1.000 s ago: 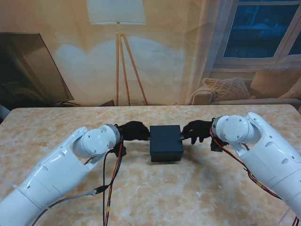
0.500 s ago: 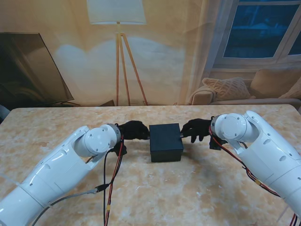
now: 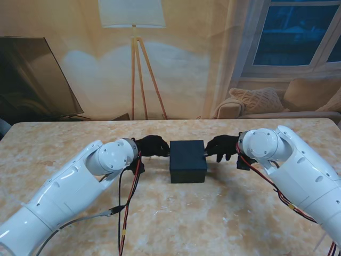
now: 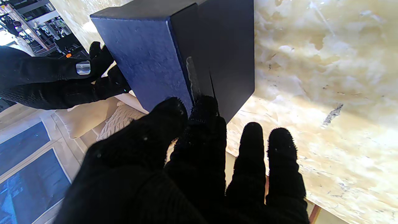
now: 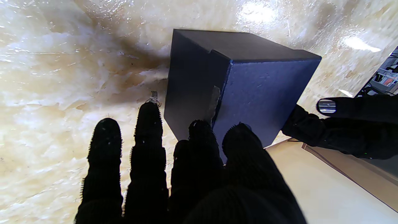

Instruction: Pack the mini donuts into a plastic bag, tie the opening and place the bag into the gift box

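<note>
A dark blue gift box (image 3: 188, 160) with its lid on stands at the table's middle. My left hand (image 3: 152, 146), in a black glove, grips its left side, and my right hand (image 3: 222, 146) grips its right side. In the left wrist view the thumb and forefinger of the left hand (image 4: 192, 155) pinch the box (image 4: 186, 46) at its upper edge, while the other fingers lie straight beside it. The right hand (image 5: 192, 174) pinches the box (image 5: 248, 77) the same way. No donuts or plastic bag show in any view.
The marbled table top (image 3: 213, 224) stretches around the box. Red and black cables (image 3: 125, 208) hang from my left arm over the table nearer to me. Beyond the far edge stand a floor lamp (image 3: 139, 69) and a sofa (image 3: 287, 104).
Both hands stay on the box's sides. My left forearm has shifted slightly to the right. The box has hardly moved.
</note>
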